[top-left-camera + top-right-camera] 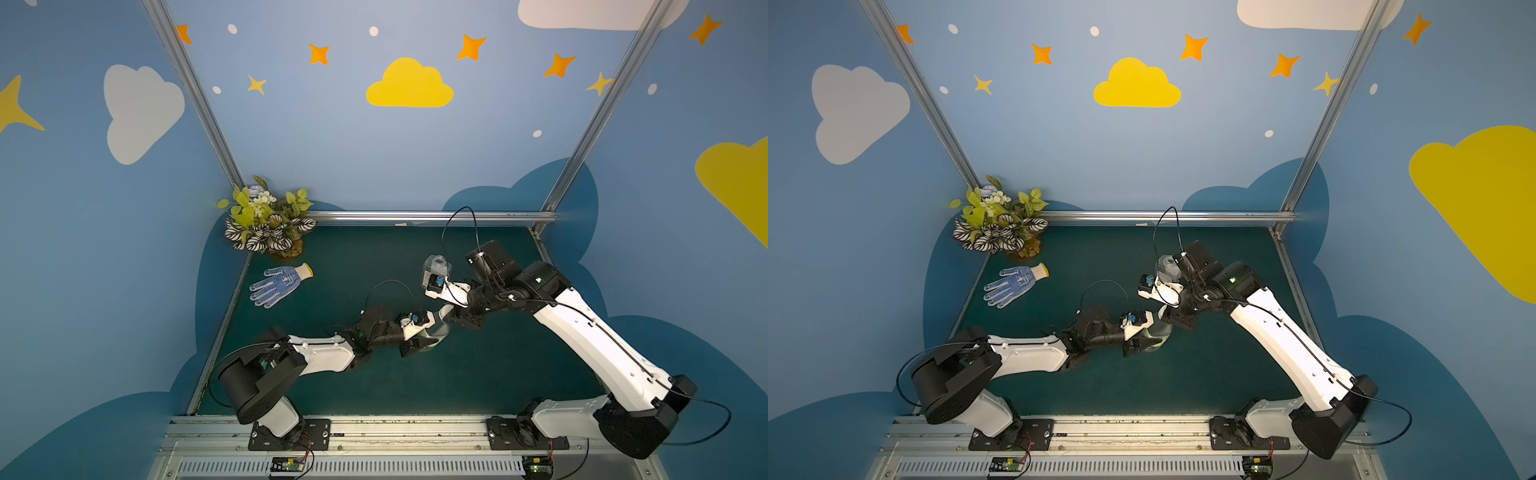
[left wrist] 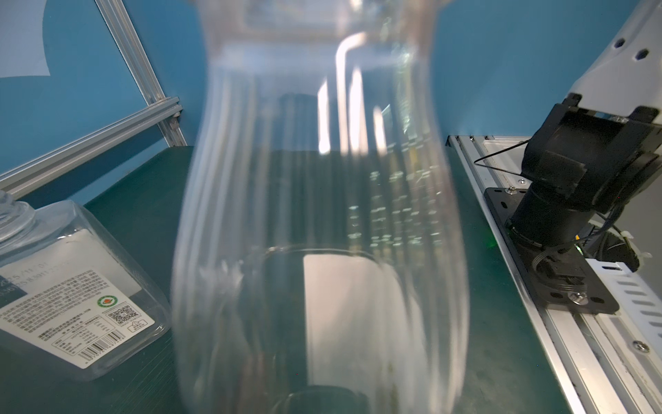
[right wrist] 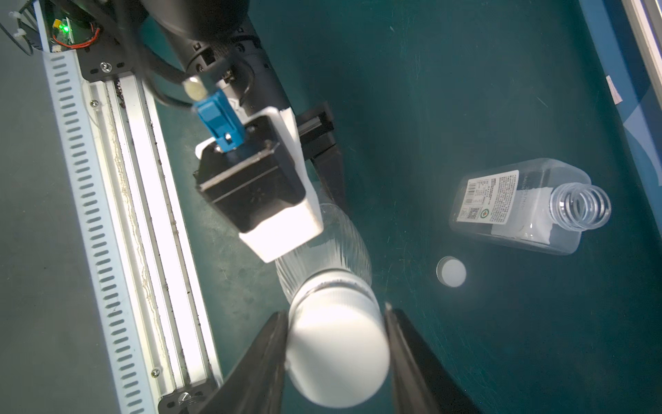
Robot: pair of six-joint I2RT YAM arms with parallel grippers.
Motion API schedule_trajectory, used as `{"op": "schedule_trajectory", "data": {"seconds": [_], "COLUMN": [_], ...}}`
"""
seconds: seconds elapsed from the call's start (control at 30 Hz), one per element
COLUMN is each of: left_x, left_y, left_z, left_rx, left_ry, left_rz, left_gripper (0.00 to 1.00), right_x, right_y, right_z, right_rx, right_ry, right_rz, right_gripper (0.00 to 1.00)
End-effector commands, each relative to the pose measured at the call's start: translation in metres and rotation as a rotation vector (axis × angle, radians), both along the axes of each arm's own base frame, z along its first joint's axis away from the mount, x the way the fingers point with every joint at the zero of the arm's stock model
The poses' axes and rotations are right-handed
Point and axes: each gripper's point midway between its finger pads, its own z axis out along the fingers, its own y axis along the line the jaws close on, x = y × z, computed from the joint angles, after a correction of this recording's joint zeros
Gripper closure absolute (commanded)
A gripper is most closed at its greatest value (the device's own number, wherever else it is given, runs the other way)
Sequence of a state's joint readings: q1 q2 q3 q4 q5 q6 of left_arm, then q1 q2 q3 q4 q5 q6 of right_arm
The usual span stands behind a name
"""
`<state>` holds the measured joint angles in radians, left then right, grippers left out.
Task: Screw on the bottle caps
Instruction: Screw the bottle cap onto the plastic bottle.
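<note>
The slim round bottle (image 1: 441,329) stands near the middle of the mat, and my left gripper (image 1: 428,338) is shut on its body. This clear ribbed bottle (image 2: 322,215) fills the left wrist view. A white bottle cap (image 3: 336,344) sits on its neck, and my right gripper (image 3: 336,349) comes down from above with one finger pressed against each side of the cap. The squat square bottle (image 3: 519,208), with a white label and an open neck, stands a little further back (image 1: 435,266). A second white cap (image 3: 451,271) lies flat on the mat between the two bottles.
A blue-dotted work glove (image 1: 280,284) lies at the left of the green mat (image 1: 374,257). A potted plant (image 1: 266,220) fills the back left corner. An aluminium rail (image 1: 374,428) carries both arm bases along the front edge.
</note>
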<state>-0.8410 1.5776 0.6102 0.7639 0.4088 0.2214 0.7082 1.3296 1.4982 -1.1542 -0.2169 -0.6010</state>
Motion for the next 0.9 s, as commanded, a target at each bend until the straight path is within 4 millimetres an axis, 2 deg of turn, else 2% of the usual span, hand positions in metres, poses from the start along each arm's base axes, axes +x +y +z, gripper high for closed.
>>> {"op": "schedule_trajectory", "data": {"seconds": [0.0, 0.13, 0.2, 0.37, 0.43, 0.5, 0.63, 0.77, 0.87], "left_x": [-0.003, -0.003, -0.003, -0.003, -0.003, -0.003, -0.003, -0.004, -0.004], "left_y": [-0.003, -0.003, -0.003, -0.003, -0.003, -0.003, -0.003, -0.004, -0.003], "left_z": [0.023, 0.021, 0.020, 0.017, 0.017, 0.017, 0.019, 0.023, 0.027], "left_rx": [-0.059, -0.057, -0.057, -0.057, -0.058, -0.061, -0.071, -0.091, -0.103], "left_ry": [-0.067, -0.061, -0.058, -0.049, -0.045, -0.042, -0.038, -0.024, -0.021], "left_rz": [-0.023, -0.022, -0.020, -0.017, -0.016, -0.014, -0.013, -0.016, -0.012], "left_gripper": [0.72, 0.72, 0.72, 0.72, 0.72, 0.72, 0.72, 0.72, 0.72], "right_x": [-0.004, -0.003, -0.002, 0.001, 0.000, -0.001, -0.003, 0.010, 0.023], "right_y": [-0.003, -0.005, -0.007, -0.010, -0.012, -0.014, -0.017, -0.022, -0.026], "right_z": [-0.001, 0.007, 0.010, 0.022, 0.033, 0.044, 0.065, 0.065, 0.065], "right_rx": [-0.003, 0.011, 0.016, 0.043, 0.069, 0.114, 0.232, 0.252, 0.251], "right_ry": [0.036, 0.014, 0.002, -0.037, -0.057, -0.063, -0.019, 0.019, 0.046], "right_rz": [-0.009, -0.018, -0.023, -0.042, -0.048, -0.058, -0.110, -0.223, -0.335], "right_gripper": [0.50, 0.47, 0.42, 0.20, 0.10, 0.05, 0.03, 0.03, 0.07]}}
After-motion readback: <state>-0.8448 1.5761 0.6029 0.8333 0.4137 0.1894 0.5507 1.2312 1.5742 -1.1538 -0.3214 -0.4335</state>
